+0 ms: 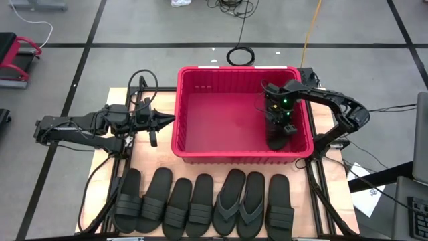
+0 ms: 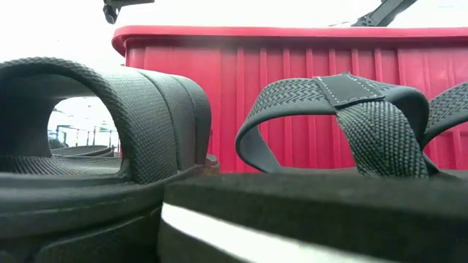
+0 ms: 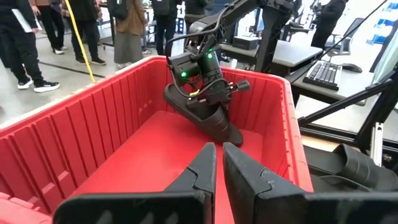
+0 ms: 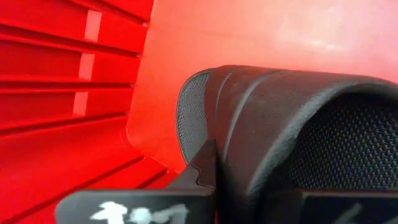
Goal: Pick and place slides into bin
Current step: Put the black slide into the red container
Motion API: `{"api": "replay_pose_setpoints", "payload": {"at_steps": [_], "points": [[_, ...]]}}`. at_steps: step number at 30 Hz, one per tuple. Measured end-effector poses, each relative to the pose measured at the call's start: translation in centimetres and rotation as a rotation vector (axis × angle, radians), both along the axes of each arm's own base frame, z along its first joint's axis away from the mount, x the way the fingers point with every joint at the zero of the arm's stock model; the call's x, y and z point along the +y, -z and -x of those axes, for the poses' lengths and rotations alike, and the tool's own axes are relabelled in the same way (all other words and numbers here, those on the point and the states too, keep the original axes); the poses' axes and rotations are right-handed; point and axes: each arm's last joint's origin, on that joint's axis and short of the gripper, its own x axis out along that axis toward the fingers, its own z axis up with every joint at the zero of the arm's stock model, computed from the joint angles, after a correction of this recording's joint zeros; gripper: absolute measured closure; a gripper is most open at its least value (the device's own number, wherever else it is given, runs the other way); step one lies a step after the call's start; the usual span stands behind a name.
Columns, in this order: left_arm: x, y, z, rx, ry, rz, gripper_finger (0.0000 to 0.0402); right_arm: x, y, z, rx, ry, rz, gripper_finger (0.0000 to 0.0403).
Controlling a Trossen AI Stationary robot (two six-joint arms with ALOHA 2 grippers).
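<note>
Slides are the matter here, and one slide [image 3: 208,115] hangs clamped in the closed jaws of the right gripper [image 1: 279,127], inside the bin [image 1: 200,152] toward its right wall, right of centre in the high view. The grip is on the strap, as the right wrist view shows, with the smooth strap [image 4: 280,124] in the right part of the frame above the red floor. In the left wrist view this sandal tilts steeply, its lower end at or just above the bin floor; whether it touches cannot be told.

The left gripper [image 1: 155,124] sits at the left of the high view, just outside the bin's left wall, its fingers [image 3: 199,171] nearly together with only a thin gap and holding nothing.

Seven more sandals [image 1: 200,206] lie side by side in a row along the lower edge of the high view, below the bin's near wall: five with wide straps and two thong flip-flops [image 1: 242,201] toward the right of the row. In the low view, wide straps [image 2: 146,117] and a thong strap [image 2: 351,109] rise in front of the ribbed red wall.

People [image 3: 130,28] stand on the floor beyond the bin, in the upper left of the left wrist view.
</note>
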Motion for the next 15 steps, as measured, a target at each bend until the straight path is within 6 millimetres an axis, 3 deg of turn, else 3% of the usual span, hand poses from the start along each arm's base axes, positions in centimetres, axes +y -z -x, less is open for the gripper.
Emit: {"api": "replay_pose_setpoints", "payload": {"at_steps": [15], "points": [[0.00, 0.00, 0.00, 0.002, 0.002, -0.009, 0.0376, -0.58, 1.02, 0.03, 0.090, 0.049, 0.154, 0.0351]]}}
